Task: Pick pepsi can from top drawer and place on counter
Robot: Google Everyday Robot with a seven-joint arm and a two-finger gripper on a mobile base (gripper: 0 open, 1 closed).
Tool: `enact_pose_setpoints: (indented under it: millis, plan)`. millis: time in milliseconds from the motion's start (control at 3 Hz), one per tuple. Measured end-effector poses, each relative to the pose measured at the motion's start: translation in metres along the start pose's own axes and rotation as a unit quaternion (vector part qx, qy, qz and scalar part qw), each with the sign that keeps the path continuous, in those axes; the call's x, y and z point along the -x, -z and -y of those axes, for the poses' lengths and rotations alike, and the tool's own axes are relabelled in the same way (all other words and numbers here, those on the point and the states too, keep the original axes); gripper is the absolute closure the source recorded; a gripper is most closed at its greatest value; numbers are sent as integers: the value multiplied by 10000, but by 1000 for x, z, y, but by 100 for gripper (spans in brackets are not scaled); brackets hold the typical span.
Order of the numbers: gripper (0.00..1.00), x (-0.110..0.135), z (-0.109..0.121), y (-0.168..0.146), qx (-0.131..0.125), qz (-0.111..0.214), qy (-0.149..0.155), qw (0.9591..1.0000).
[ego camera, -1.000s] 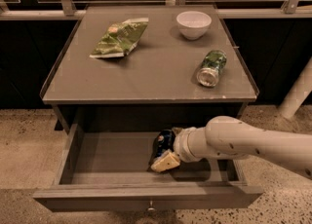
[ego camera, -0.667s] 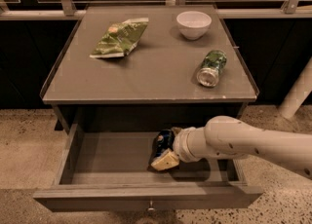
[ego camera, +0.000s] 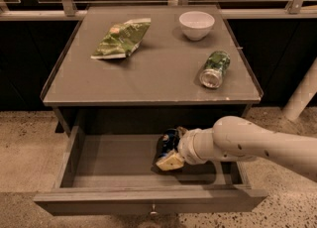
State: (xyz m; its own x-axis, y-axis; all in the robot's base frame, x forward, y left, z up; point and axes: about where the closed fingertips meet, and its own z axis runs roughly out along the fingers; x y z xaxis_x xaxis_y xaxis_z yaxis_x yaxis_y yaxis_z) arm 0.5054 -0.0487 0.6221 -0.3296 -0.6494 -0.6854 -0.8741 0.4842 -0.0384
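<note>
The top drawer point(ego camera: 99, 199) stands pulled out below the counter point(ego camera: 148, 81), and its flat front panel runs along the bottom edge of the view. The small knob point(ego camera: 153, 208) at the middle of the panel is fully visible there.

The pepsi can point(ego camera: 167, 140) is inside the drawer, right of the middle. Only a dark blue patch of it shows. The rest is covered by the gripper point(ego camera: 172, 155), which sits right against it, so the logo and the silver ends are hard to make out. Whether the gripper is clamped on the can or only set around it cannot be told, and whether the can is lifted off the drawer floor cannot be told either.

The pale arm point(ego camera: 247, 145) comes in from the right over the drawer's right side, and its far end is cut off by the frame.

On the counter a green can point(ego camera: 214, 68) lies on its side near the right edge. A white bowl point(ego camera: 196, 25) stands behind it, and a green snack bag point(ego camera: 120, 38) lies at the back left. The drawer's rear is lost in shadow beneath the counter.
</note>
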Motion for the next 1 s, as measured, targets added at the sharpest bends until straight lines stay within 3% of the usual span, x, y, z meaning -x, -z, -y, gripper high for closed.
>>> enact_pose_setpoints:
  millis: [333,667,1000]
  plan:
    - [100,13,-2,29,18,372,-59,9993]
    - [100,30,1,77,-109,924,-113,9956]
    - [100,49,0,126,-37,1419,-129,9898]
